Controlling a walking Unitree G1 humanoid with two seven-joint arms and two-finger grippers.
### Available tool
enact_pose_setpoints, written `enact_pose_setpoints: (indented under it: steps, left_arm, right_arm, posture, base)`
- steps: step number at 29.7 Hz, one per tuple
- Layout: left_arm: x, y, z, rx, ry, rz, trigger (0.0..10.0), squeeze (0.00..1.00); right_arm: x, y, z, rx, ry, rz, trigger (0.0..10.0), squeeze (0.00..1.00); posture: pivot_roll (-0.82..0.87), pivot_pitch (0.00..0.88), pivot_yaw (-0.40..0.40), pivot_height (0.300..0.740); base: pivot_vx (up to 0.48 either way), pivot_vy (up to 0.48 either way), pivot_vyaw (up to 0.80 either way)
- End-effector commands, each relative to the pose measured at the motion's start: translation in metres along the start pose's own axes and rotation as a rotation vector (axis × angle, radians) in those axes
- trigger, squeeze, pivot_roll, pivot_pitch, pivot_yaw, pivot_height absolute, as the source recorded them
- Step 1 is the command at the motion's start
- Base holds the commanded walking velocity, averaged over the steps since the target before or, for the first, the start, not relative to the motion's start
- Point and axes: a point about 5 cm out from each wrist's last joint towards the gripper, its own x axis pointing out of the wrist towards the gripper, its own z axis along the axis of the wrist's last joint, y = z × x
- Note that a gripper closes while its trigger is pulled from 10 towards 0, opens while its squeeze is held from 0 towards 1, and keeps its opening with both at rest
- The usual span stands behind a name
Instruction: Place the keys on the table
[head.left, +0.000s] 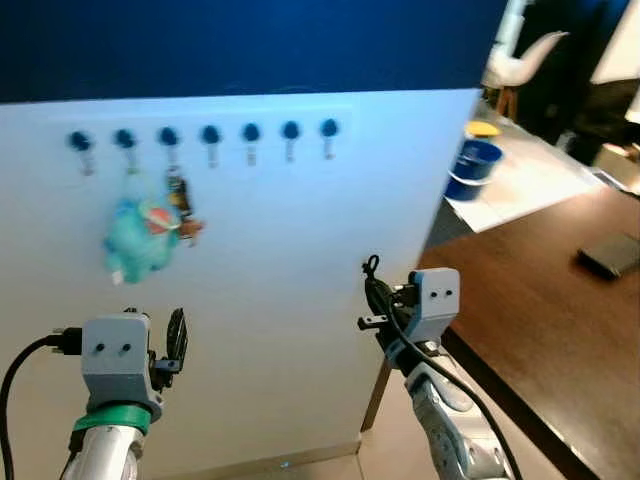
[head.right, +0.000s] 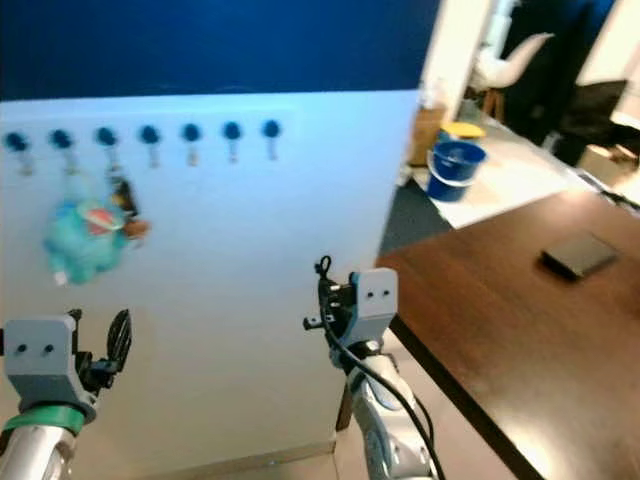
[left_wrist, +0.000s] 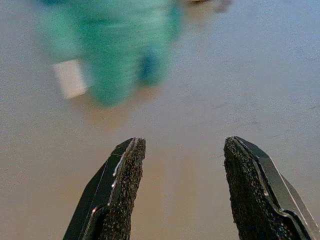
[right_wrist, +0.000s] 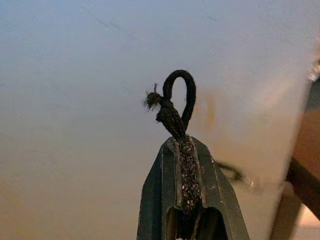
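Seven wall hooks (blue knobs), one keyring.
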Motion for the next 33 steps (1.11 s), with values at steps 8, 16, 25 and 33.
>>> enact_pose_setpoints:
  steps: [8,16,25,33]
  left_arm:
    - [-0.007,-0.004,-0.027,0.026,0.121,-0.045,10.0,0.0]
    - [-0.008,-0.004,-0.028,0.005,0.136,-0.026,10.0,0.0]
    - [-0.012,0.002,-0.03,0.003,0.13,-0.004,10.0,0.0]
    - [-0.006,0.002,-0.036,-0.028,0.159,-0.003,10.0,0.0]
  right_arm:
    - [-0.016,-0.01,-0.015,-0.059,0.078,-0.009,10.0,0.0]
    - [-0.019,-0.016,-0.023,-0.085,0.117,-0.04,10.0,0.0]
    - [-0.012,-0.017,-0.023,-0.125,0.108,-0.023,10.0,0.0]
    - [-0.009,-0.02,-0.02,-0.129,0.092,-0.052,10.0,0.0]
  posture:
    - [-0.17,0.033,0.118,0.74]
    - [-0.14,0.041,0.102,0.74]
    - [-0.12,0.043,0.096,0.74]
    - [-0.16,0.032,0.134,0.74]
  base:
    - [0.0,0.0,-0.8]
    - [0.0,0.0,-0.8]
    - [0.0,0.0,-0.8]
    - [0.0,0.0,-0.8]
